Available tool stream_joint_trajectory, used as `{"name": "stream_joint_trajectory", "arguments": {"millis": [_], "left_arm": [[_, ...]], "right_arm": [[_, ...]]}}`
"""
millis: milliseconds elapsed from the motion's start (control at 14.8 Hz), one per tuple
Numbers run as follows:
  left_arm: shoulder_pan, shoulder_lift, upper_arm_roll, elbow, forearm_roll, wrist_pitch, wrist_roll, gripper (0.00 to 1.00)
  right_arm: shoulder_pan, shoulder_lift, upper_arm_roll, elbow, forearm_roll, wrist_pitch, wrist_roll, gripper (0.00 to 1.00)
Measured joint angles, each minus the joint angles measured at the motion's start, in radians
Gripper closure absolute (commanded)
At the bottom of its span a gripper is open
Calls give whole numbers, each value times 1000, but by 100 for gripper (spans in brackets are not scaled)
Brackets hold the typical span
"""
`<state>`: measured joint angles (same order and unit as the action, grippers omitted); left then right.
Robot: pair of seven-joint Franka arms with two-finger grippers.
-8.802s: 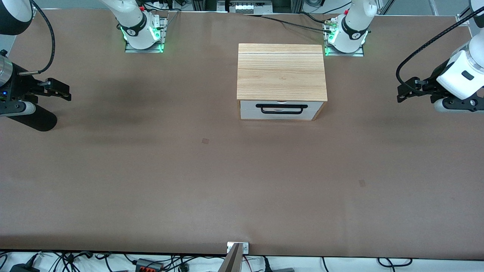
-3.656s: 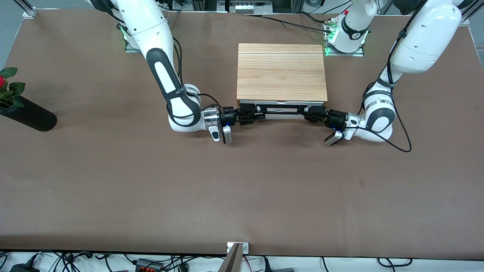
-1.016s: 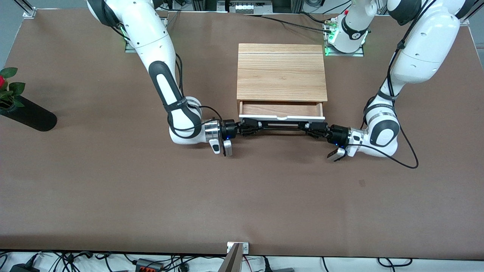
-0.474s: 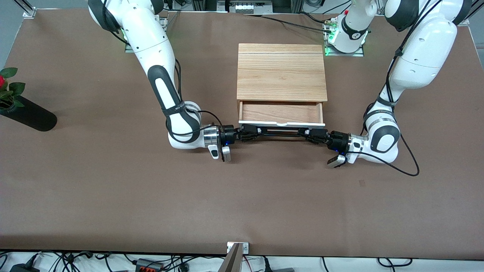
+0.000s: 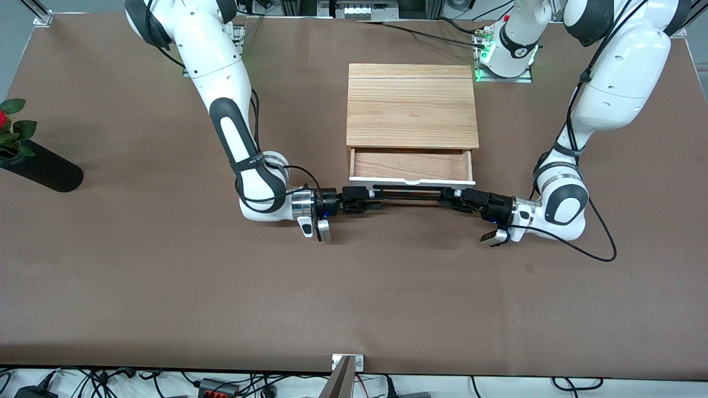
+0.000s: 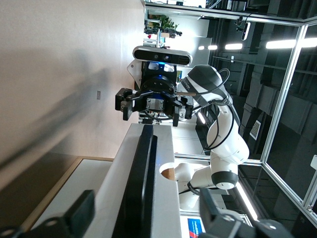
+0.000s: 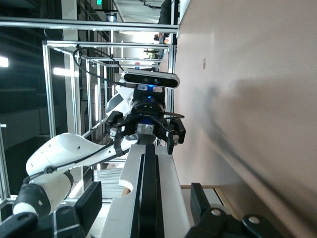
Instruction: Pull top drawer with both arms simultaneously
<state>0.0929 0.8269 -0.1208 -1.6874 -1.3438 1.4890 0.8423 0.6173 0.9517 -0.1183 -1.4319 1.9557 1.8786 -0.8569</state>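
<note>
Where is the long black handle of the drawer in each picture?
Front view: the handle runs along the white front of the open top drawer, between the two grippers.
Left wrist view: the handle runs up the middle toward the right gripper.
Right wrist view: the handle runs up the middle toward the left gripper.
Shared landmark: the drawer's white front panel.

Potted plant at tabletop edge, right arm's end, cut by frame edge, both arms' upper links cut at top edge, top drawer front panel visible behind the handle bar, handle bar ends covered by grippers, cables along the near edge cropped.
</note>
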Motion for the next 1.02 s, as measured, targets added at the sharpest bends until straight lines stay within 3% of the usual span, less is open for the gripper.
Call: {"name": "stream_joint_trajectory", "arguments": {"millis": [203,474,745,1016], "left_arm": [[4,-33,5,42,18,-1,-98,0],[17,-77,15,141,178,-1,-221,0],[15,-97,10,315,441,-1,-416,0],[-18,-123,0,378,767,-1,-547,0]], "right_arm": [[-3,0,-51,11,-7,1,78,17],[-6,-1,-138,21,-100,0,220,14],[-4,-3,-252,33,-232,-2,436,2],[-8,-27,-367,126,-414,-21,715,0]]}}
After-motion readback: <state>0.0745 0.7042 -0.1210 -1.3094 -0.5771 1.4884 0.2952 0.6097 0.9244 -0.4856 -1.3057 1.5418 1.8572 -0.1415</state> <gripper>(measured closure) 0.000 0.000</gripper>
